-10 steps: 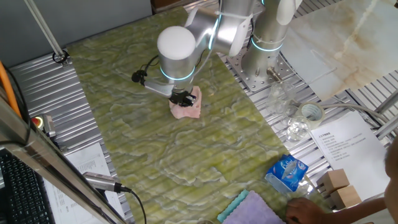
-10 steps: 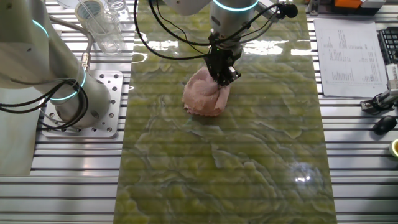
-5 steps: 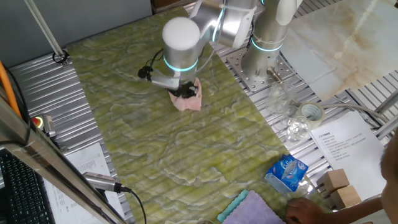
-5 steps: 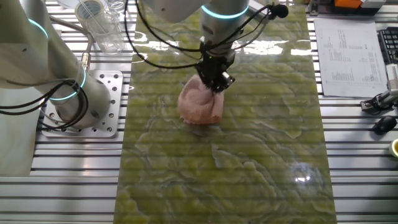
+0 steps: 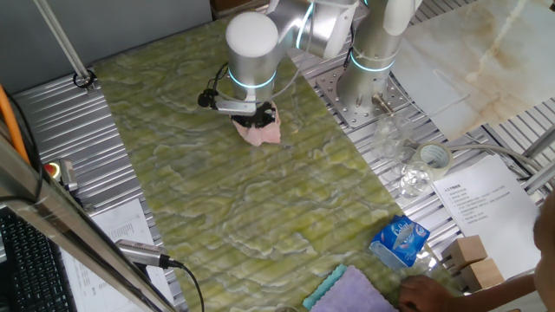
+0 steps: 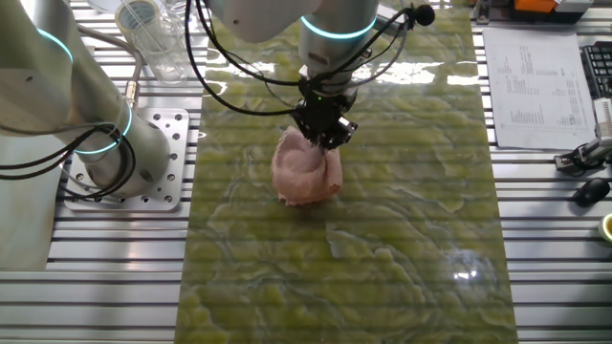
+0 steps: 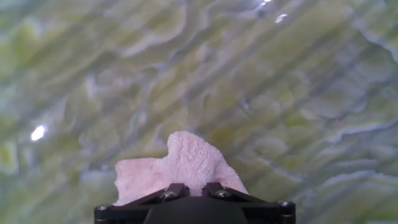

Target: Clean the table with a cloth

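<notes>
Raised a little above the table, the gripper (image 6: 323, 134) pinches the top of the pale pink cloth (image 6: 306, 172), its fingers drawn in tight on a bunched fold of the fabric. The cloth lies crumpled on the yellow-green marbled table (image 6: 402, 248), in the half of the surface nearest the arm's base (image 5: 360, 104).

In the hand view, the cloth (image 7: 180, 168) bulges out just past the dark edge of the gripper housing, with the wavy green table (image 7: 298, 93) blurred behind it.

Compared with one second ago, the gripper and cloth have moved together across the table. In one fixed view the cloth (image 5: 260, 130) now sits higher in the picture and nearer the far end of the table (image 5: 217, 225), and the gripper (image 5: 256, 113) has shifted the same way. In the other fixed view both have slid mainly down the picture, and slightly to the left. The cloth looks more gathered than before.

Beside the table, unchanged, sit clear plastic cups (image 5: 408, 178), a roll of tape (image 5: 432, 159), a blue packet (image 5: 401, 238), a lavender-and-teal fluffy cloth (image 5: 342, 290) and a printed sheet (image 5: 481, 204).
</notes>
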`<state>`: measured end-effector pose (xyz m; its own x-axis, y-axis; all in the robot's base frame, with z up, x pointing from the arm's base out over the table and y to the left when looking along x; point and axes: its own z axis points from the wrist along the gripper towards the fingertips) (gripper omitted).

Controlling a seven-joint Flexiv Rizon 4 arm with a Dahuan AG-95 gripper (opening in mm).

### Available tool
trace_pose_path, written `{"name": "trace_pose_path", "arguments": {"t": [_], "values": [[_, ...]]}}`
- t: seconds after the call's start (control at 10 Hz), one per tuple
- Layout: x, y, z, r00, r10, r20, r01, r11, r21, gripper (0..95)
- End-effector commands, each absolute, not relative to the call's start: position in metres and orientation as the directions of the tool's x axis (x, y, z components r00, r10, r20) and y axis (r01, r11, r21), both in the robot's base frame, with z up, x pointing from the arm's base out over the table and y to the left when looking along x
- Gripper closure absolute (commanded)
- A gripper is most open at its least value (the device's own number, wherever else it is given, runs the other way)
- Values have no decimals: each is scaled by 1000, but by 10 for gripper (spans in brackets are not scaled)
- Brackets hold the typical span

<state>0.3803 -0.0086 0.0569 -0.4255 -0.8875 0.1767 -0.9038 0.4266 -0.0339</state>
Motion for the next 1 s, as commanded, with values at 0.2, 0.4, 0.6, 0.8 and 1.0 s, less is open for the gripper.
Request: {"name": "trace_pose_path", "arguments": {"t": [0.2,0.4,0.6,0.8,1.0], "values": [[369,-28,71,-242,-954,179,-969,246,3,950],[368,-30,73,-170,-970,173,-985,174,8,950],[369,-30,72,-114,-980,162,-993,118,13,950],[371,-30,71,-47,-989,138,-999,50,19,950],[372,-29,70,-23,-993,112,-999,26,21,950]]}}
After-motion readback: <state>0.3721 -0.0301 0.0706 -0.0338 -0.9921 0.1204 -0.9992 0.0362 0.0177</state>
